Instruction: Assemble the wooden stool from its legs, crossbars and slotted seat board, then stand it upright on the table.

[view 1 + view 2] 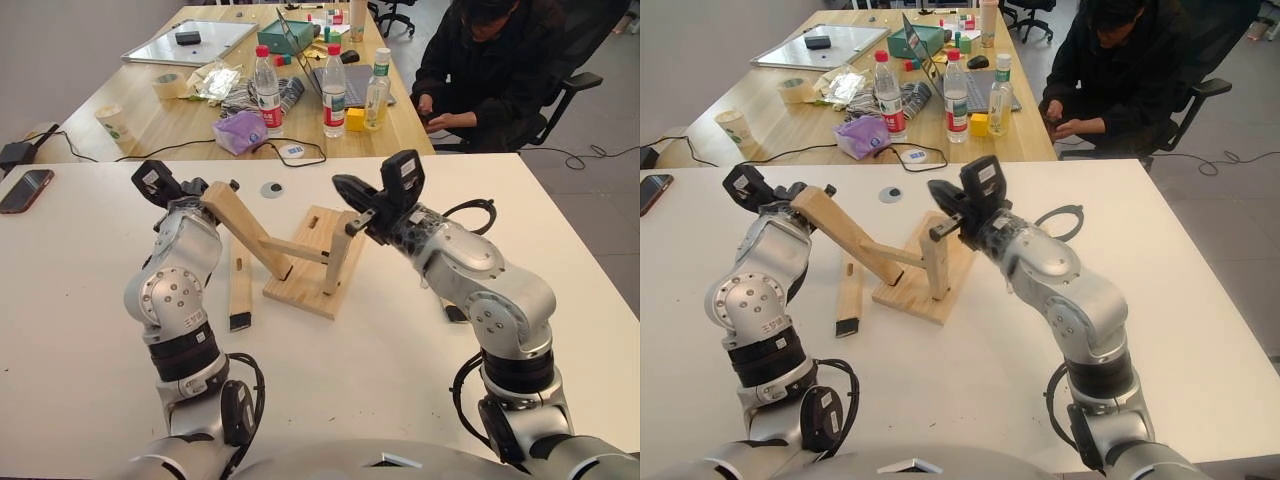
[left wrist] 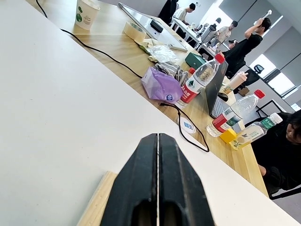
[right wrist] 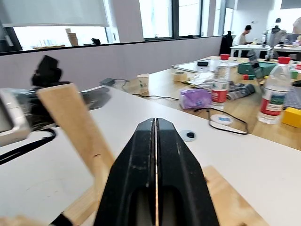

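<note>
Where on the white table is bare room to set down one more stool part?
The white table is bare along its right edge, and along the near edge in front of the seat board. Left, a patch lies beside the phone. The middle, around the loose leg, is crowded.

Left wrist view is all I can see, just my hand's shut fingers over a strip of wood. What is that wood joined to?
Observer: It is a tilted leg, with its top end near the empty left hand. A crossbar links its lower end to a second leg.
Operator: Is anything holding that second leg?
Observer: No, the right hand is shut and empty near its top end. It stands roughly upright, with its lower end on the seat board, which lies flat on the table.
</note>
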